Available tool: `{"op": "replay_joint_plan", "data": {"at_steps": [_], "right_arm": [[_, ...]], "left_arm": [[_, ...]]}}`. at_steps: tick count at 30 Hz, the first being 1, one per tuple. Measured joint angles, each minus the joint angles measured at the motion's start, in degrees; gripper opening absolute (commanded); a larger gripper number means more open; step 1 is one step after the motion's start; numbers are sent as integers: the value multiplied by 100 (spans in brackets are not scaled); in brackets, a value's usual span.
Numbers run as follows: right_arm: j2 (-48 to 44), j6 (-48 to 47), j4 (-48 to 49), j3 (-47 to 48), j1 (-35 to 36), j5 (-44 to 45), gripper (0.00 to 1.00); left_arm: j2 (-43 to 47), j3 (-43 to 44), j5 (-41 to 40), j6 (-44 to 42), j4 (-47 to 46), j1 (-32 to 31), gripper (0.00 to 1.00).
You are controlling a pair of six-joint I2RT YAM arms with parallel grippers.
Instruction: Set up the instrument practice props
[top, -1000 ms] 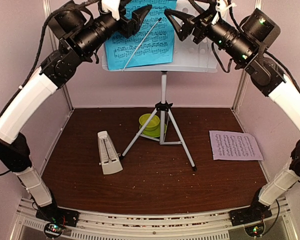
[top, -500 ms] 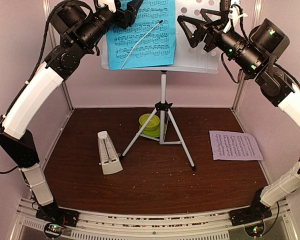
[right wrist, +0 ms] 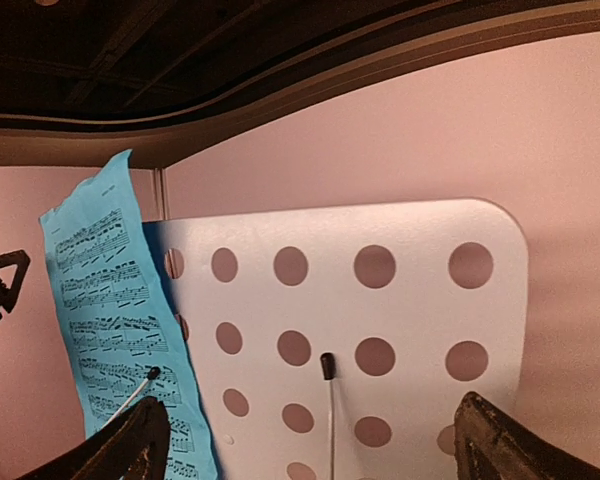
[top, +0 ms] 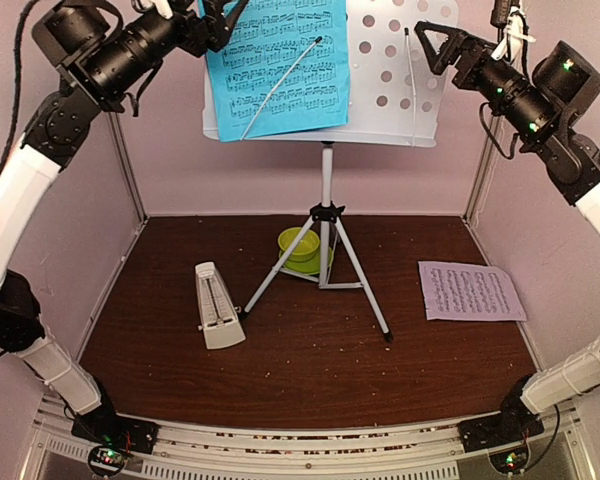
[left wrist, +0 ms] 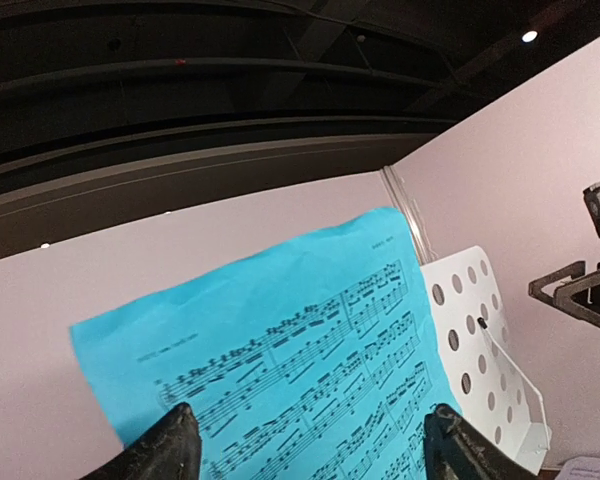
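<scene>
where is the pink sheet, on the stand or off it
Off it. The pink sheet lies flat on the table, right of the tripod; only the blue sheet is on the stand.

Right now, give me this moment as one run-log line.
blue sheet: on stand | pink sheet: on table | metronome: on table | left gripper: open | right gripper: open

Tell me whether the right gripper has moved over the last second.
Yes. The right gripper has drawn back rightward, from the edge of the blue sheet to near the right edge of the music stand.
</scene>
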State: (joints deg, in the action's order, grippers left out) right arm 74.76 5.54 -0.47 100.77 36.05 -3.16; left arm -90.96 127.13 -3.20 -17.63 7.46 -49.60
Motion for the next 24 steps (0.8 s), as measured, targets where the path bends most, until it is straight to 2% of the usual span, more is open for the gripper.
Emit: {"op": "replay_joint_plan", "data": {"at_steps": [5,9,16,24], "right_arm": [[-24,863,-157,-13,-732,-352,99],[24,1475,-203,-28,-1207,-909,98],[251,2465,192,-184,-1821,-2050,97],[719,3390,831,-245,-2068,-2973,90]], "left_arm": [[518,-127,-457,459,389,90,82],[688,-179,-376,1126,804,573,83],[586,-273,743,2162,1480,1436,84],[356,-428,1991,3003,1615,2103,87]]}}
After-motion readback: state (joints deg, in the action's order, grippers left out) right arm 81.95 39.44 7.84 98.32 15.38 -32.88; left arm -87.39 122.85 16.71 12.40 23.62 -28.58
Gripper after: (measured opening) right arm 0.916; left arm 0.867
